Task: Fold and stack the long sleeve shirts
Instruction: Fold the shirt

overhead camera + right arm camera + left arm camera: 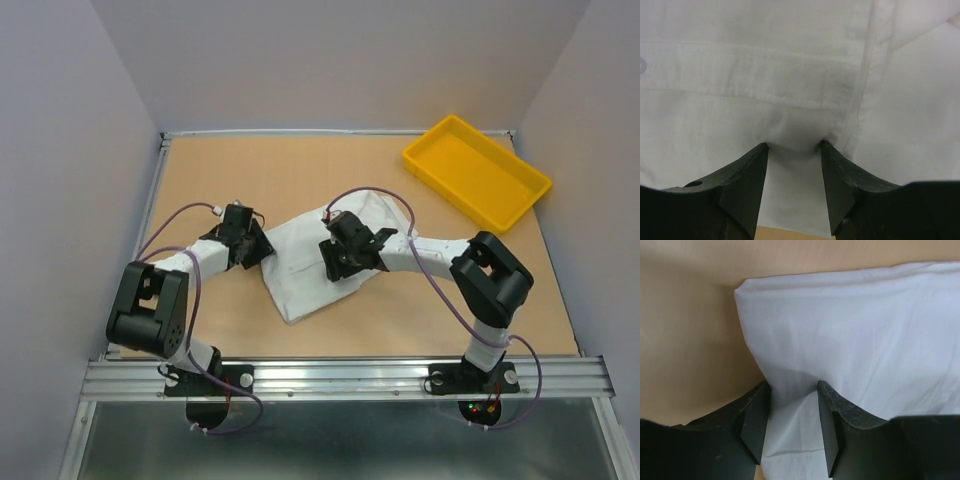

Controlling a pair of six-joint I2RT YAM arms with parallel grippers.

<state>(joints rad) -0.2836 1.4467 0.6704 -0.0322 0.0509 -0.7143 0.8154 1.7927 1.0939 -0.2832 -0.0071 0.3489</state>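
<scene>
One white long sleeve shirt [300, 270] lies partly folded in the middle of the table. My left gripper [256, 248] is at its left edge. In the left wrist view the jaws [792, 390] stand apart, with the shirt's edge [850, 330] running between the fingertips [760, 395]. My right gripper [338, 262] is over the shirt's middle. In the right wrist view [794, 147] the jaws stand apart, tips pressed on the cloth beside a stitched seam [765, 95], with a small bulge of fabric between them. Neither gripper has the cloth pinched.
A yellow rectangular tray [477, 170] sits at the back right corner of the table. Bare tan tabletop [250, 170] lies behind and around the shirt. Grey walls enclose the table on three sides.
</scene>
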